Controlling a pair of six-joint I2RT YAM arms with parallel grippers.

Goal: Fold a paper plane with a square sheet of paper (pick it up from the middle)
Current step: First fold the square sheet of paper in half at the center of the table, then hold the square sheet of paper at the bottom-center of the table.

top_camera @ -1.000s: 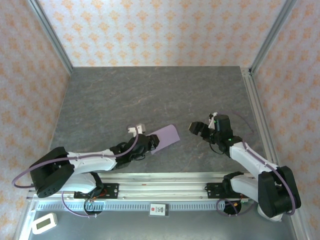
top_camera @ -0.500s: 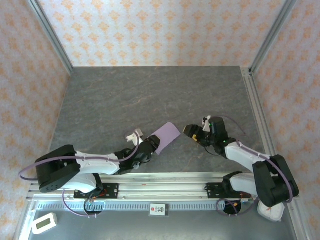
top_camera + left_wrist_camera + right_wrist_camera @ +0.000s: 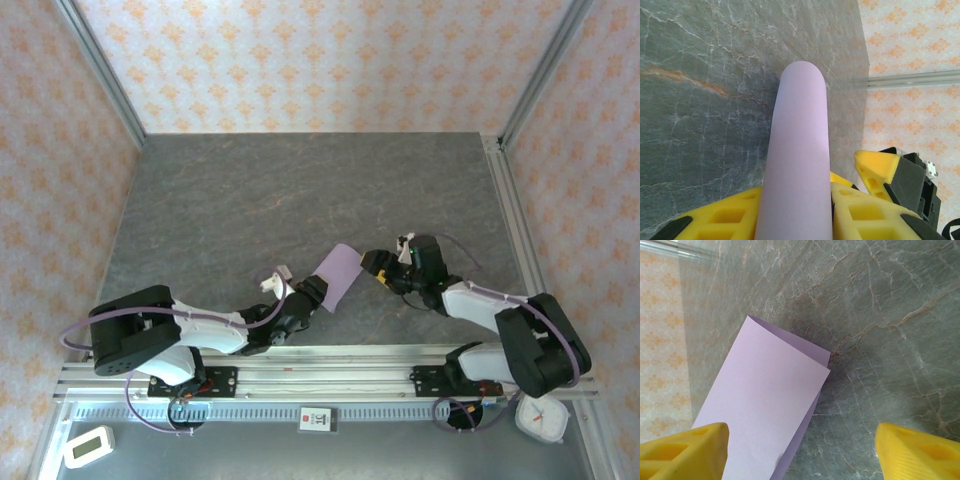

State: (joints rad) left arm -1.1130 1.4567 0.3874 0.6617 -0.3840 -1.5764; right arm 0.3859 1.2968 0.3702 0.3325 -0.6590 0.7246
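The square sheet of paper [image 3: 338,268] is pale lilac and doubled over into a long rectangle, lifted at an angle off the grey table [image 3: 300,190]. My left gripper [image 3: 306,292] is shut on its near end. In the left wrist view the sheet [image 3: 799,150] bulges up as a rounded strip between the yellow fingers [image 3: 715,220]. My right gripper [image 3: 377,264] is open just right of the sheet's far end. In the right wrist view the two-layer sheet [image 3: 765,410] lies by the left finger [image 3: 685,450], apart from the right finger, with my right gripper [image 3: 800,447] straddling its edge.
An aluminium rail [image 3: 320,370] runs along the near edge by the arm bases. Frame posts [image 3: 520,230] and wallpapered walls bound the table. A white timer [image 3: 88,445] lies at the bottom left, and a round white device [image 3: 540,420] at the bottom right.
The left gripper has carried the sheet right and turned it more upright. The right gripper has moved left to the sheet's far end, its jaws narrowing a little.
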